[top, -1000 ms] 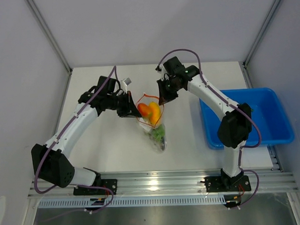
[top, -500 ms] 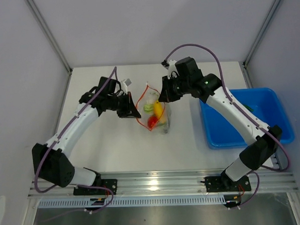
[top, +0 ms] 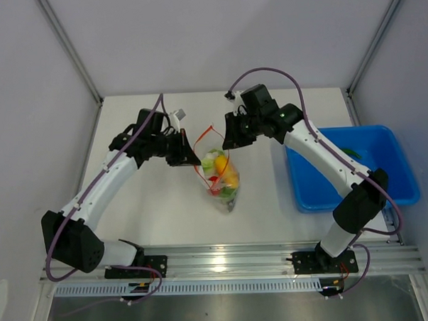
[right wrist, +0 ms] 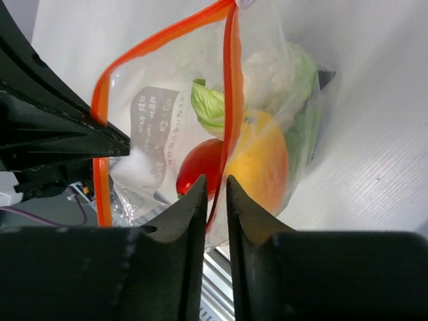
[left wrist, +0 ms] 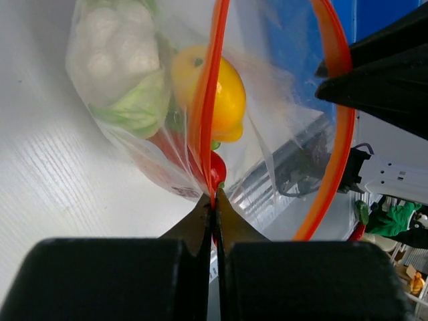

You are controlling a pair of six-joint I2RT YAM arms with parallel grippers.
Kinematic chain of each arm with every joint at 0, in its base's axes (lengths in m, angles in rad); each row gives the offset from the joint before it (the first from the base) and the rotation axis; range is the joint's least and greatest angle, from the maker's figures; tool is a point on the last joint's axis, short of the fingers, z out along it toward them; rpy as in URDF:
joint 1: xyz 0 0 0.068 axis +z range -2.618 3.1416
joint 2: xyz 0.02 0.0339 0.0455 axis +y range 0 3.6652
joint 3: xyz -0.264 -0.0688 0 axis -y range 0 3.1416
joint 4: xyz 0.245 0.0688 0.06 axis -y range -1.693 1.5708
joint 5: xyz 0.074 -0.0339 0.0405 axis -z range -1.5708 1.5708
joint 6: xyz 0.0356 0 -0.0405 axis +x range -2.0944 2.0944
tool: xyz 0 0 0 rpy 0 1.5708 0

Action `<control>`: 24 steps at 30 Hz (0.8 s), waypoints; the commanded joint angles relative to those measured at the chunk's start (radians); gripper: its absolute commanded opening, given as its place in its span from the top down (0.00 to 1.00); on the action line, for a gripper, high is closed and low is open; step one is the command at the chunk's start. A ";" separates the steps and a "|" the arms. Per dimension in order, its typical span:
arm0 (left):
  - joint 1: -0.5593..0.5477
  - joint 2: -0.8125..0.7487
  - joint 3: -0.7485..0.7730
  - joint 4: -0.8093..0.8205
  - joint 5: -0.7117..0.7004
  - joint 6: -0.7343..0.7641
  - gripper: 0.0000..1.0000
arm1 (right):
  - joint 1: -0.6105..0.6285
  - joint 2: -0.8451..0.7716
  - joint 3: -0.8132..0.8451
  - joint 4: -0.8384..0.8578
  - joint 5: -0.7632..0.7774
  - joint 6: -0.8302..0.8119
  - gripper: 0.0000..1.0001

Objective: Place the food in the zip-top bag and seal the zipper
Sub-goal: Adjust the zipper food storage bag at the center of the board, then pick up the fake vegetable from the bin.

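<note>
Top external view: the zip-top bag [top: 220, 180] hangs between my two claws over the middle of the table [top: 152, 206], with the food [top: 225, 175] bunched in its lower half. It sits at 3 o'clock from my left claw [top: 195, 161] and at 7 o'clock from my right claw [top: 229, 142]. Its long axis runs from 12 o'clock down toward 5 o'clock, with the mouth to the far edge and the closed bottom toward my bases. The zipper [top: 203, 142] gapes in a loop, unsealed. The blue tray [top: 365, 202] lies well apart at 3 o'clock.

Left wrist view: my left claw [left wrist: 214, 200] is pinched together on the zipper [left wrist: 206, 100]. The strip rises toward 12 o'clock from the tips, and the yellow fruit [left wrist: 234, 100] and a pale leafy piece [left wrist: 120, 80] sit behind it inside the bag.

Right wrist view: my right claw [right wrist: 215, 190] stands slightly apart, and the zipper [right wrist: 231, 80] threads the narrow gap. I cannot tell whether the pads touch it. The red piece [right wrist: 197, 170] sits just beyond my tips at 12 o'clock.
</note>
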 commanded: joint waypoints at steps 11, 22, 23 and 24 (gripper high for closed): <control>-0.004 0.008 -0.016 0.053 0.051 -0.004 0.99 | -0.123 -0.047 0.212 -0.119 0.024 0.016 0.02; -0.004 -0.014 -0.047 0.096 0.064 -0.003 0.99 | -0.399 -0.338 -0.079 0.104 0.324 0.189 0.01; -0.006 -0.014 -0.048 0.094 0.067 -0.001 0.99 | -0.449 -0.347 -0.115 0.095 0.305 0.224 0.01; -0.004 -0.014 -0.048 0.096 0.067 0.002 0.99 | -0.545 -0.344 -0.131 0.063 0.214 0.279 0.01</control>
